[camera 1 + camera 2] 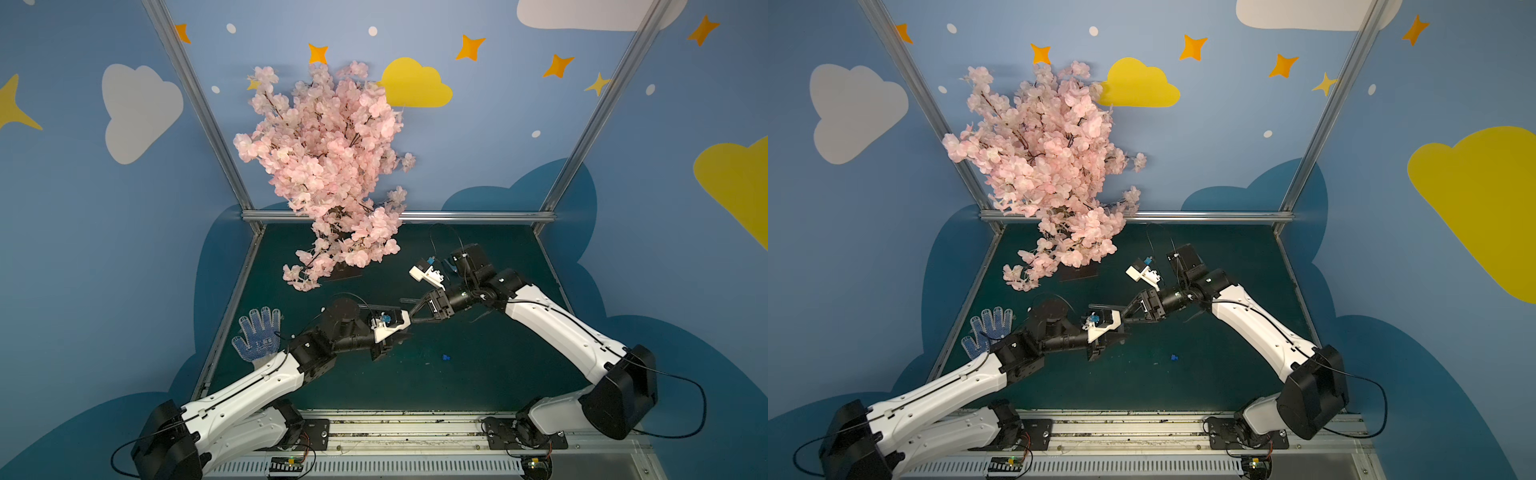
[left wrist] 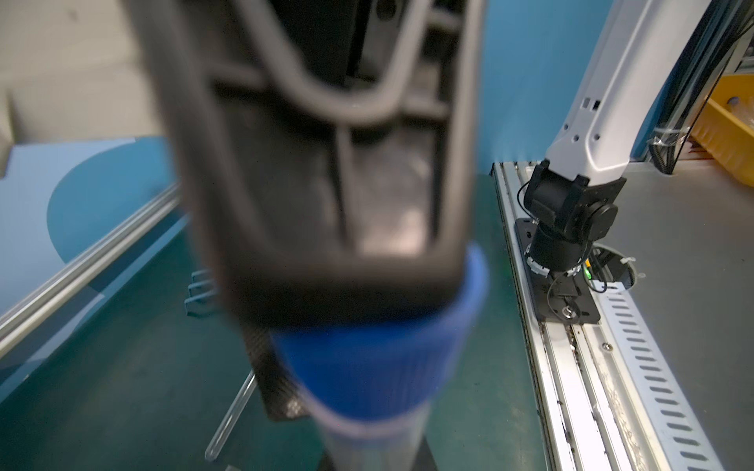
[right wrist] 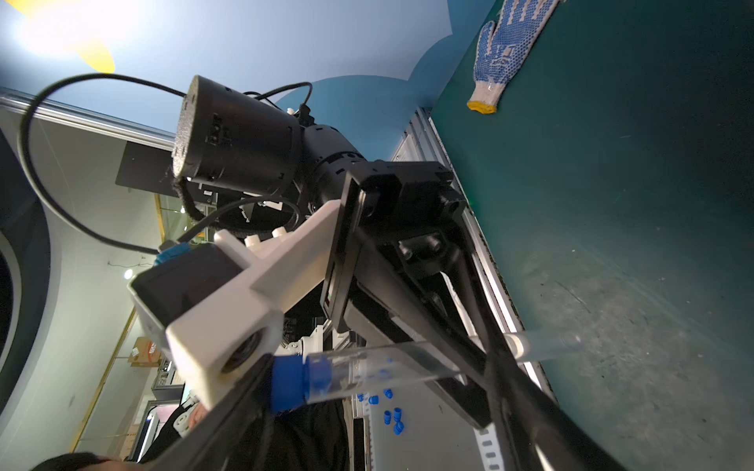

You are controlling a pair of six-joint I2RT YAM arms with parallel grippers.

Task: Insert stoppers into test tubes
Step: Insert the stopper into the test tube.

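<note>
My left gripper (image 1: 406,332) (image 2: 375,463) is shut on a clear test tube (image 3: 387,367) held above the mat mid-table. A blue stopper (image 3: 293,383) (image 2: 379,359) sits in the tube's mouth. My right gripper (image 1: 413,316) (image 3: 379,379) stands open, one black finger (image 2: 318,204) (image 3: 236,407) lying flat against the stopper's head. A second test tube (image 2: 232,412) lies empty on the green mat. One loose stopper (image 1: 446,357) (image 1: 1174,357) lies on the mat in both top views, right of the left gripper.
A pink blossom tree (image 1: 328,166) stands at the back left. A blue-dotted work glove (image 1: 259,336) (image 3: 502,53) lies by the left edge. Pale blue rake tines (image 2: 200,285) show on the mat. Several more blue stoppers (image 3: 391,416) lie on a grey surface outside the cell.
</note>
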